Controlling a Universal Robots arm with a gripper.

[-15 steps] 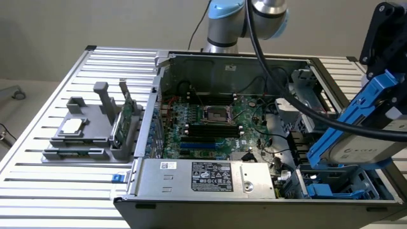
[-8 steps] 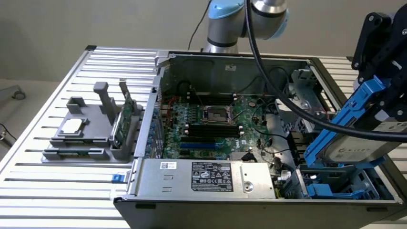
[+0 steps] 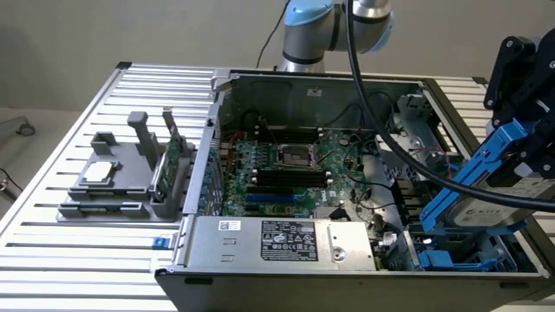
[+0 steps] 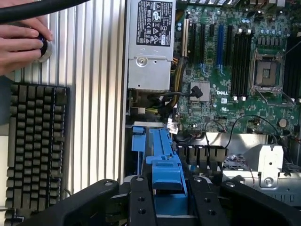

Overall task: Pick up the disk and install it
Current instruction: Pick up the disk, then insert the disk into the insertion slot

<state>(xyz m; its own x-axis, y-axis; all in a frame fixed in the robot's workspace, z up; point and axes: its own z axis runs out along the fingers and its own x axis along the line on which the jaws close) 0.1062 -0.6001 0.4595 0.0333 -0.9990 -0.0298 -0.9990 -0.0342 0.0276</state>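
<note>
My tool (image 4: 167,200) pinches the disk (image 4: 165,175) by its blue carrier frame, with a black finger (image 4: 141,202) pressed against each side. I hold it tilted, one end lower than the other, over the open computer case (image 3: 286,286). The blue drive bay (image 3: 451,257) is directly beneath the tool. Past the bay lie the power supply (image 4: 150,42) and the motherboard (image 4: 235,70). Beside the case, on the ribbed desk (image 4: 94,94), sits a keyboard (image 4: 33,141), and a person's hand (image 4: 19,42) lies farther off. My arm (image 3: 312,32) stands behind the case.
</note>
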